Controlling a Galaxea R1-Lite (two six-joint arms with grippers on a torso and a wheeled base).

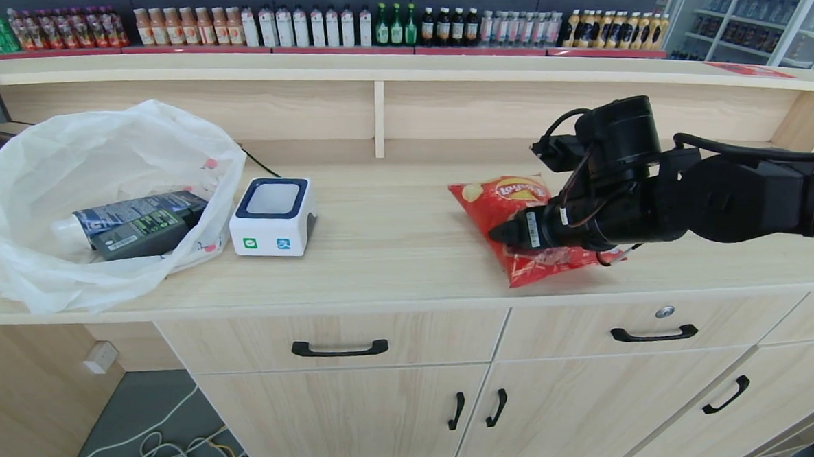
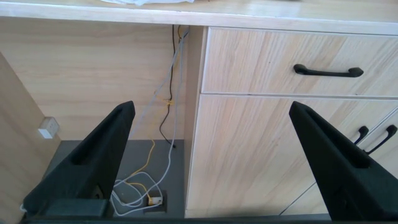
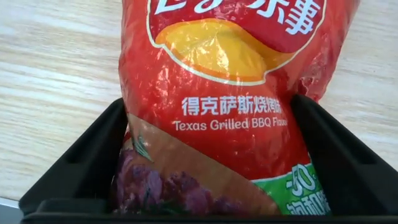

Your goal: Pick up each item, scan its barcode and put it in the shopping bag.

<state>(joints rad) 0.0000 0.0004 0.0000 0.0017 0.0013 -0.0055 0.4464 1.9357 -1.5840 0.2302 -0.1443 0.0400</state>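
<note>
Right gripper (image 3: 208,107) is set over the chips (image 1: 508,200), jaws apart and straddling the pack, one finger down each side; nothing is clamped yet. The chips lie flat on the counter (image 1: 393,241), well right of the scanner (image 1: 273,216). Left gripper (image 2: 211,111) is parked at about counter level facing the cabinet fronts, jaws apart, nothing held.

Risks, as judged:
- The pack is air-filled and slick, so it could be squeezed out of the pinch or crushed if closed hard.
- The pack spans nearly the full jaw width, so a finger could be landed on foil instead of beside it.
- No barcode can be seen on the upper face. It is probably underneath, so a re-orient would be needed at the scanner and a misread is likely.
- The bag mouth is wide open and faces up, but the chips could be caught on the rim or dropped short.

Containers: the shopping bag (image 1: 52,165) lies open on the counter, touching the scanner. Two dark bottles (image 1: 139,224) are lying inside it.
</note>
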